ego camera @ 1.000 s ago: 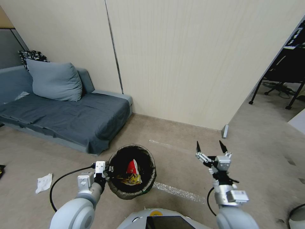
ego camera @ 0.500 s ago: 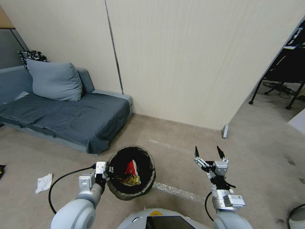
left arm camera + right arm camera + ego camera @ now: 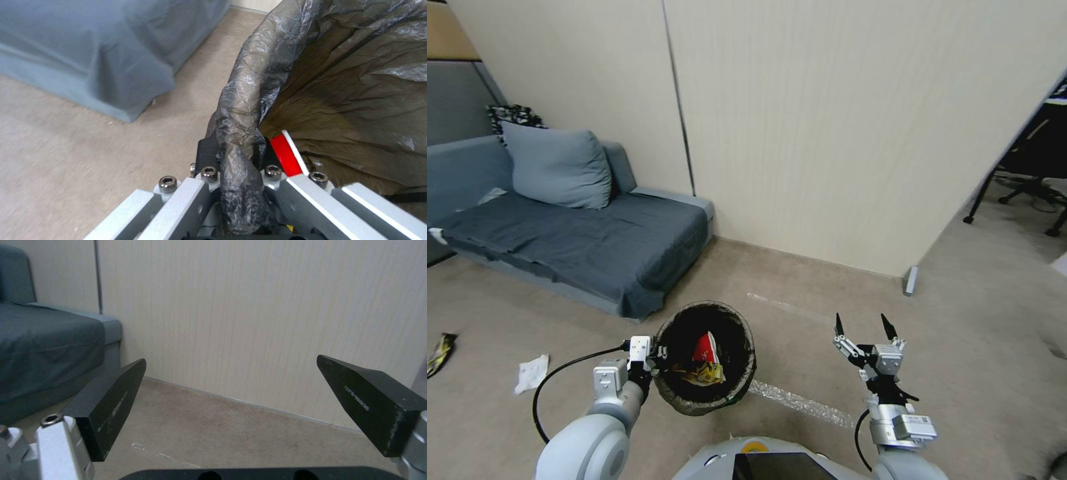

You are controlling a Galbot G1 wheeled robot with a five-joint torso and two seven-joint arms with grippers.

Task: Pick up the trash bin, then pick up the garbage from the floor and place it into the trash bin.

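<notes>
A crinkled, glossy plastic bag (image 3: 249, 110) is being pinched between the left gripper (image 3: 238, 156)'s matt black jaws, which are bolted to brushed metal. Short-pile carpet (image 3: 231, 426) is being shown beyond the right gripper (image 3: 231, 396)'s spread jaws.

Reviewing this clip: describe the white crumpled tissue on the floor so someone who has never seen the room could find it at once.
Start at the grey sofa along the wall on the robot's left, then look down to the beige carpet in front of it. The white crumpled tissue lies flat there, left of the trash bin gripped by the left gripper. It is pale, unlike the dark yellow-streaked wrapper farther left.
</notes>
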